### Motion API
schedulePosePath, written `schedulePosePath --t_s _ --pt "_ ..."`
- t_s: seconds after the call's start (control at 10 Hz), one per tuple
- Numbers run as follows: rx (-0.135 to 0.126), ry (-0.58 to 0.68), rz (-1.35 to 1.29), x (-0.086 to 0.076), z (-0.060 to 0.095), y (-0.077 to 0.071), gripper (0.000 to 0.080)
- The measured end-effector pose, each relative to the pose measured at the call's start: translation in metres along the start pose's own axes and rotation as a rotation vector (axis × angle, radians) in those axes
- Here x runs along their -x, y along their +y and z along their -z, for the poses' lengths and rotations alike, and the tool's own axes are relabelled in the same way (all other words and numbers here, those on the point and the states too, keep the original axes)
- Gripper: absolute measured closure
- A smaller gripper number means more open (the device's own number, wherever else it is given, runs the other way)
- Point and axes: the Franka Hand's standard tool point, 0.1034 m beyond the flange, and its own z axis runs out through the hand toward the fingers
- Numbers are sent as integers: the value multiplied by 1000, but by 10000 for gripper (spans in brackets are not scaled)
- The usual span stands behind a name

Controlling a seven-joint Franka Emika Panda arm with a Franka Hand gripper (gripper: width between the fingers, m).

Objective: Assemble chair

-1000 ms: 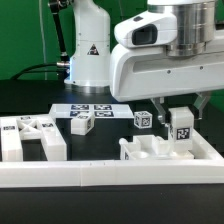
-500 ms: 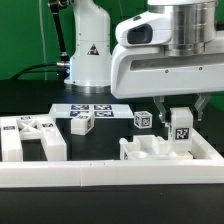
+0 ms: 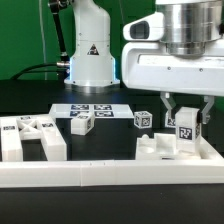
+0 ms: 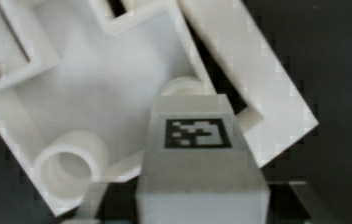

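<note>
My wrist view shows what the exterior view hides: the tagged chair post [image 4: 194, 140] stands over the seat slab [image 4: 84, 90], near a round socket [image 4: 70, 165] in it. Only the exterior view shows the loose chair parts [image 3: 28, 135] lying on the tabletop [image 3: 100, 145] at its left. My arm points straight down at the exterior view's right. My gripper [image 3: 184, 124] is clenched on the post, low over the slab.

White glossy Franka arm. Rounded arm base [image 3: 90, 40] with a black triangle warning label [image 3: 91, 52]. Metallic grey cylindrical wrist flange [image 3: 190, 18] on top of a boxy white hand housing [image 3: 170, 72]; the housing has rounded edges and a dark oval recess [image 3: 140, 31] on its side. Pincer [image 3: 185, 120] has short grey fingers [image 3: 166, 106].
</note>
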Motion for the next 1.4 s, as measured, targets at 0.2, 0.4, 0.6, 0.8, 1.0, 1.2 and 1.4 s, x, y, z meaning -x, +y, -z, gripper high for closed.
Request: schedulePosePath --t_s 0.2,0.4,0.6,0.8,1.0,1.2,1.4 --pt "-14 9 -155 0 0 -3 508" --pt "-21 3 -306 3 -1 -6 508" --pt "-26 1 -484 3 -1 -7 508" --pt "-37 -3 -624 1 -1 -8 508" --pt "-42 -15 -757 2 -1 -9 508" --pt "-44 -21 -880 4 -1 -11 508" --pt "-48 -29 -1010 4 -1 -12 508"
